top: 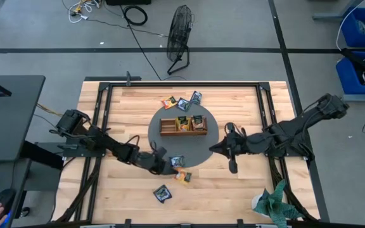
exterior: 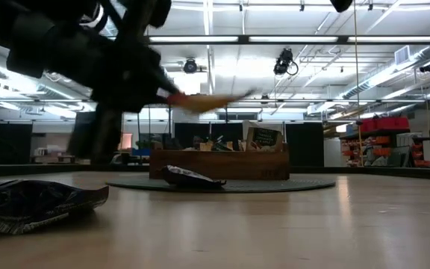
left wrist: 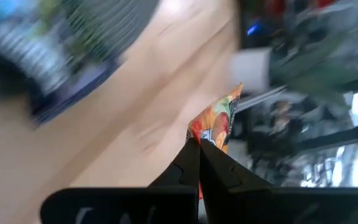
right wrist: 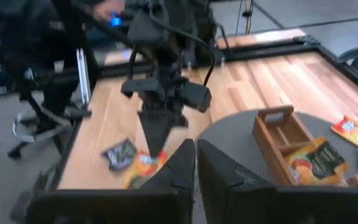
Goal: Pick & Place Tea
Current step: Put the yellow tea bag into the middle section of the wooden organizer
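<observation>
High view: both arms reach inward over the wooden tabletop (top: 233,190) toward a dark round mat (top: 156,130) at its middle.
Left pincer (top: 170,166): at the near-left edge of the mat, fingers pressed together on an orange sachet (left wrist: 219,121); the left wrist view shows the sachet's corner pinched between the two tips, the rest sticking out beyond them.
Orange sachet, height: in the low view it sits above the tabletop, tilted, under the blurred left arm.
Right pincer (top: 215,148): at the mat's right edge, beside the tray; fingers nearly together with a thin gap in the right wrist view, nothing between them.
Tray (top: 183,126): brown wooden compartment tray on the mat's middle, with a few sachets standing in it.
Far sachets (top: 184,102): a small cluster, orange and blue-dark, on the tabletop just beyond the mat.
Dark sachet (top: 177,161): on the mat's near edge, just beside the left pincer.
Blue sachet (top: 162,193): alone on the near tabletop, well apart from the tray.
Off the tabletop: a floor fan (top: 180,31) beyond the far edge; a green plant (top: 274,204) at the near right corner.
</observation>
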Robot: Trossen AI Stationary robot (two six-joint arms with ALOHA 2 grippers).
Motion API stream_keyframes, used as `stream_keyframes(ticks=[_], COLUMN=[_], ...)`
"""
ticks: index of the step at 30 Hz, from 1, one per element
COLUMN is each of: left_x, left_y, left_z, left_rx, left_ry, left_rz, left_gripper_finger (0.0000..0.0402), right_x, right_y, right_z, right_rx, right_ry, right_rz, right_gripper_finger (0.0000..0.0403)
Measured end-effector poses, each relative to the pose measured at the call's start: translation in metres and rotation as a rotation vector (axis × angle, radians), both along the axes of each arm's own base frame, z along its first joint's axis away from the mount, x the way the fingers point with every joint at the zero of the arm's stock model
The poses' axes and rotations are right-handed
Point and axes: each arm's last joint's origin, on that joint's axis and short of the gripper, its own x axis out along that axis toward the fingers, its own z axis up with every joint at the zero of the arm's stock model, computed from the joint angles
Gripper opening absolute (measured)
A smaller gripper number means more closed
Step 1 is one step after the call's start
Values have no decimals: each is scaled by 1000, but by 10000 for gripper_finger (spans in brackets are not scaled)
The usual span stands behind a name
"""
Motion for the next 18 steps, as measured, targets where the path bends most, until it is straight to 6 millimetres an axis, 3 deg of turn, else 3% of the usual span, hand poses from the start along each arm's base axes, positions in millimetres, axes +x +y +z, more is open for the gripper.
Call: stream_keyframes(ticks=[5, 11, 18], left_x=[9, 18, 23], left_y=[11, 41, 78], left_z=[18, 42, 56], left_rx=[65, 201, 372], left_ry=[-211, -444, -504], left_rz=[137, 267, 336], left_gripper_finger=[1, 1, 1], right_x=[4, -1, -2], right_y=[-12, -38, -61], right_z=[11, 24, 24], right_rx=[78, 248, 415], right_ry=[-93, -164, -132], right_rz=[-63, -194, -234], right_gripper_finger=[27, 28, 76])
